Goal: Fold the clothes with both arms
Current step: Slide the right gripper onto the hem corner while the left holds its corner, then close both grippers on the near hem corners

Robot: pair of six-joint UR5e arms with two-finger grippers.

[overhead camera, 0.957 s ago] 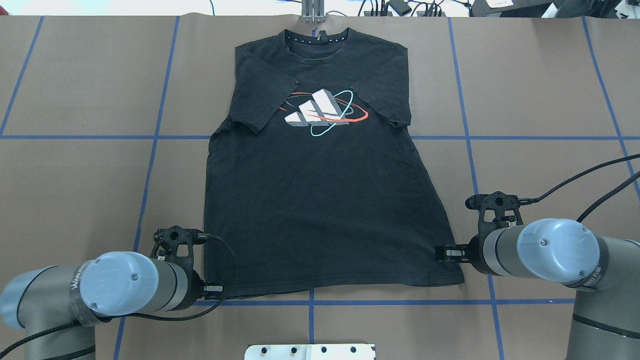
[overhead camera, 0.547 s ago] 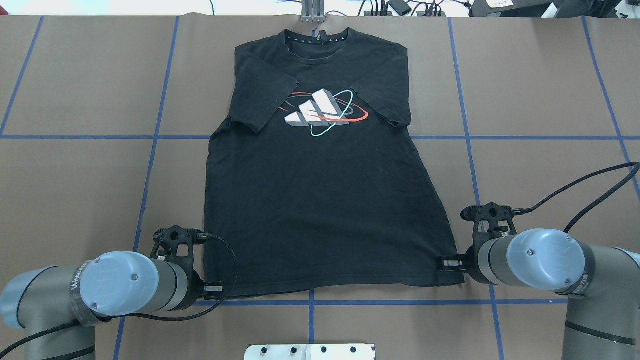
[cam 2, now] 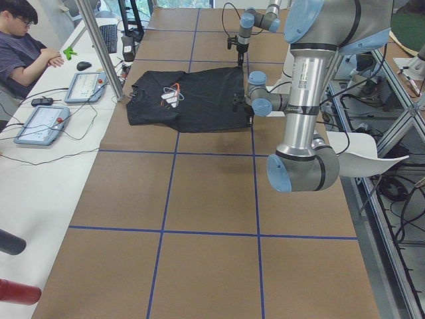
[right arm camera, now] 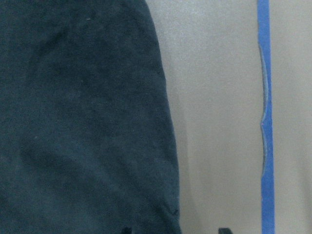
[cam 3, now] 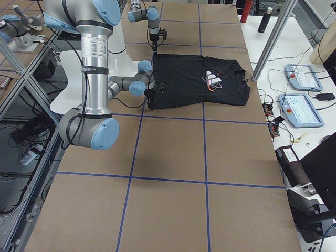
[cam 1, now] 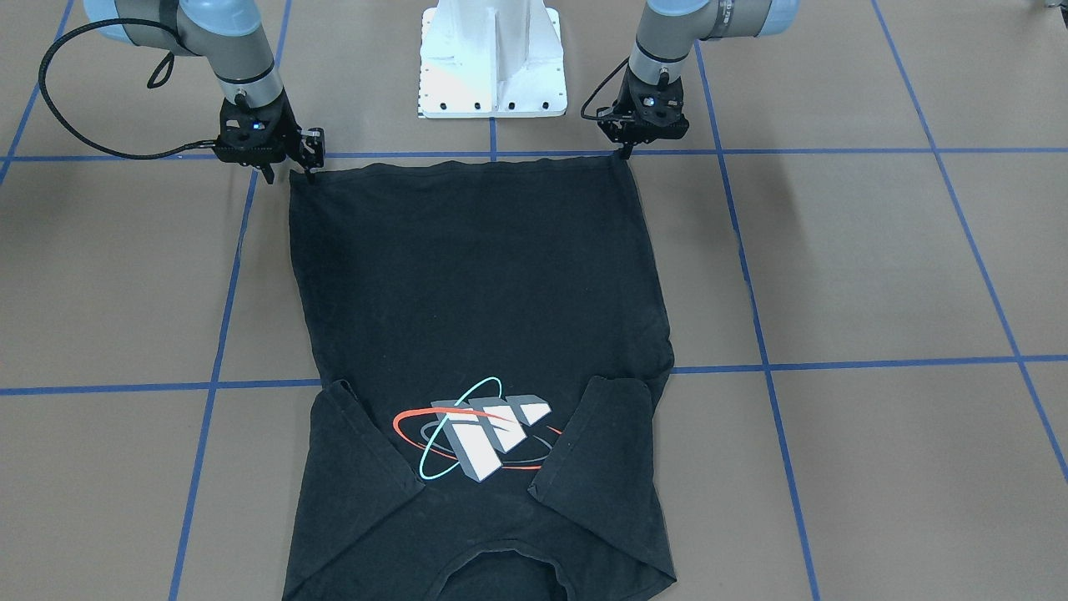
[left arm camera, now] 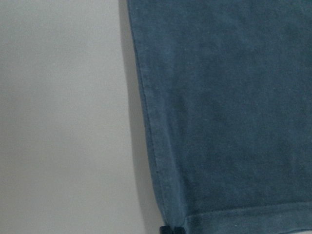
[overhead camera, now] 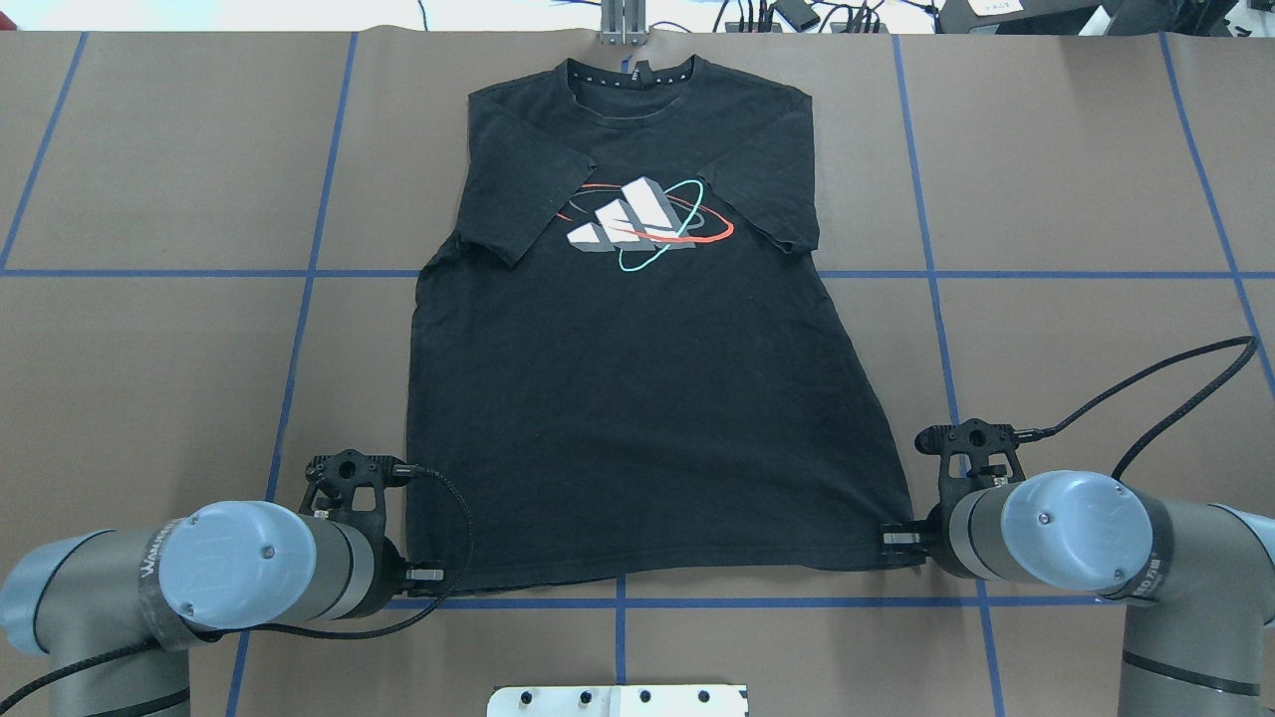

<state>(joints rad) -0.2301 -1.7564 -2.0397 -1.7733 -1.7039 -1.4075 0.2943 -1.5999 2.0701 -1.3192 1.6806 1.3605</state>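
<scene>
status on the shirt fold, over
Right gripper open astride a hem corner. Left gripper at the other, closed on it. Shirt flat, sleeves folded in. Nothing in the way.

Editor: Where do the fixed cameras sit?
Photographer: One high behind the robot, looking forward and down on the tabletop (overhead camera: 149, 149); one opposite, facing the white pedestal (cam 1: 492, 58) steeply from above; one at each end, farther off, looking along the length.
Editor: And the wrist cameras?
Photographer: Each stares straight down, very close: left at a hem corner of the black T-shirt (left arm camera: 234, 122), right at its side edge beside a blue tape line (right arm camera: 265, 122). All four fixed views share that T-shirt
</scene>
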